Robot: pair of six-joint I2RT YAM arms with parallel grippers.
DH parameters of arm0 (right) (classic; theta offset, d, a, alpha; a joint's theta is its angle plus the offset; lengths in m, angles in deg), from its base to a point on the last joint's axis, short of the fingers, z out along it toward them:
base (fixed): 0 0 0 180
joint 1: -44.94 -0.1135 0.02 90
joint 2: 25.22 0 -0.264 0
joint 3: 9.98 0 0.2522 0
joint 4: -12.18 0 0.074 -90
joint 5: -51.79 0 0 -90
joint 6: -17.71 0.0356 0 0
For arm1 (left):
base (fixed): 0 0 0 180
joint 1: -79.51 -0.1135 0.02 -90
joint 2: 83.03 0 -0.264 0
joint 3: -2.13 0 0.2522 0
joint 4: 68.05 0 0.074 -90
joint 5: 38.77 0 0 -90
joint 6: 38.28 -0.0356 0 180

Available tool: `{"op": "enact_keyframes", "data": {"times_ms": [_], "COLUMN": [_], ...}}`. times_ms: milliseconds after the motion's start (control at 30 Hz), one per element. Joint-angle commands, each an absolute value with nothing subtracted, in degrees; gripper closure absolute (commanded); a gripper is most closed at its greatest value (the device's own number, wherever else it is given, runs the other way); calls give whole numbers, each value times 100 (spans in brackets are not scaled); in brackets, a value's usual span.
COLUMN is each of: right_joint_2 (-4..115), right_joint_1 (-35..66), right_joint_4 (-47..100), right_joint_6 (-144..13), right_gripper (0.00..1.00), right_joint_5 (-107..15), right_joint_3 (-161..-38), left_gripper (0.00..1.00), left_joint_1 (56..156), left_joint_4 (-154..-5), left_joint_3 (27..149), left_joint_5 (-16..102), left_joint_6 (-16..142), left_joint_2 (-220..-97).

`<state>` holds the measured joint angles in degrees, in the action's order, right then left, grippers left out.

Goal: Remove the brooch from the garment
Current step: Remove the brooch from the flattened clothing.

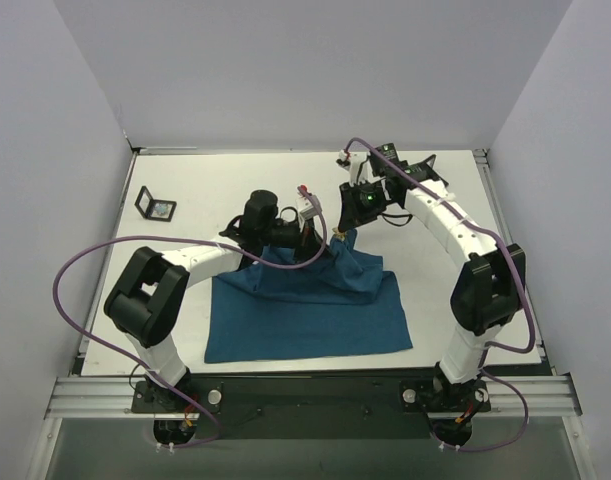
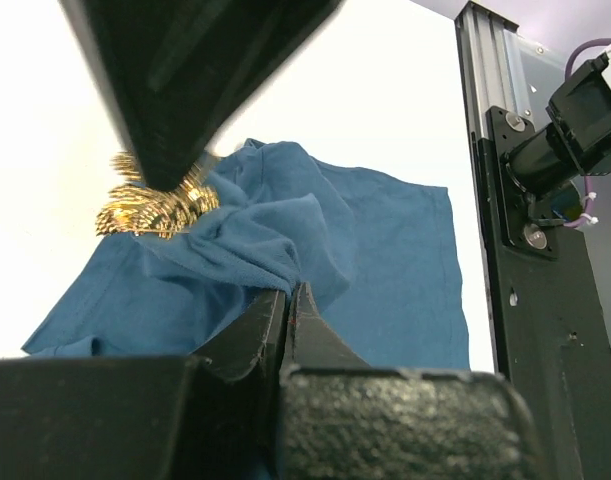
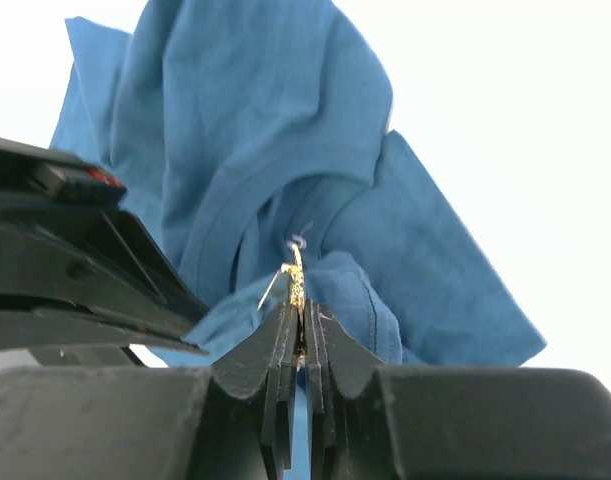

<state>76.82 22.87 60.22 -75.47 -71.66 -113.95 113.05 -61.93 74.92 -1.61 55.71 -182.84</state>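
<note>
1 overhead view, 2 wrist close-ups (sharing the garment)

Crowding the bunched-up far edge of the garment from both sides with the left gripper, clamped on the cloth, and the right gripper, pinching the brooch, tips close together with hardly any gap between. Arching over the near left and far right with arms and purple cables. Leaving bare table open along the far side. Keeping well apart from a small black frame at far left.
</note>
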Motion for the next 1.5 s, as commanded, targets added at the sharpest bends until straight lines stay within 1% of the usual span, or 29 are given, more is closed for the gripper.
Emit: {"op": "enact_keyframes", "data": {"times_ms": [0,167,267,367,467,500,533,600,633,733,800,833,867,967,1067,1133,1200,1300,1400,1467], "right_joint_2": [7647,7480,7427,7453,7497,7523,7532,7585,7603,7612,7542,7506,7489,7383,7339,7252,7112,7075,7119,7137], "right_joint_1": [2516,2727,2859,2981,3113,3122,3131,3157,3175,3307,3438,3482,3526,3641,3676,3676,3676,3694,3702,3702], "right_joint_4": [5477,5776,5802,5793,5732,5645,5600,5478,5425,5091,4671,4538,4380,3843,3509,3036,2318,1770,1340,944], "right_joint_6": [-7370,-7501,-7502,-7423,-7300,-7230,-7229,-7046,-6914,-6572,-6360,-6133,-6026,-5631,-5463,-5139,-4701,-4269,-3987,-3487], "right_gripper": [100,100,100,100,100,100,100,100,100,100,100,100,100,100,100,100,100,100,100,100], "right_joint_5": [-6950,-7231,-7441,-7906,-8364,-8417,-8478,-8654,-8759,-9383,-9892,-10033,-10157,-10623,-11036,-11212,-11204,-11186,-11291,-11414], "right_joint_3": [-11796,-11796,-11611,-11418,-11286,-11251,-11216,-11154,-11137,-11031,-10813,-10724,-10636,-10364,-10196,-9934,-9749,-9581,-9555,-9467], "left_gripper": [100,100,100,100,100,100,98,85,74,61,58,57,55,53,52,52,52,52,52,51], "left_joint_1": [11344,11072,10931,10931,10931,10931,10931,10931,10922,10852,10703,10641,10580,10377,10307,10315,10307,10324,10429,10508], "left_joint_4": [-6195,-6064,-5958,-6010,-6063,-6020,-5949,-5573,-5388,-4746,-4106,-3816,-3195,-2759,-3064,-3293,-3496,-3716,-3708,-3446], "left_joint_3": [7628,7540,7513,7513,7566,7566,7549,7514,7435,7355,7267,7232,7189,7232,7398,7539,7627,7891,8075,8102], "left_joint_5": [-494,235,254,394,254,10,-158,-457,-719,-1002,-1134,-1205,-1327,-1363,-1311,-1241,-1179,-1118,-1091,-1091], "left_joint_6": [5690,5812,5936,5884,5883,5918,6032,6243,6488,7006,7411,7918,8184,8731,8626,8469,8450,8441,8494,8695], "left_joint_2": [-18095,-18015,-18042,-18024,-18050,-18059,-18068,-18051,-18033,-17989,-17980,-17980,-17980,-18006,-18007,-18033,-18138,-18358,-18569,-18700]}}
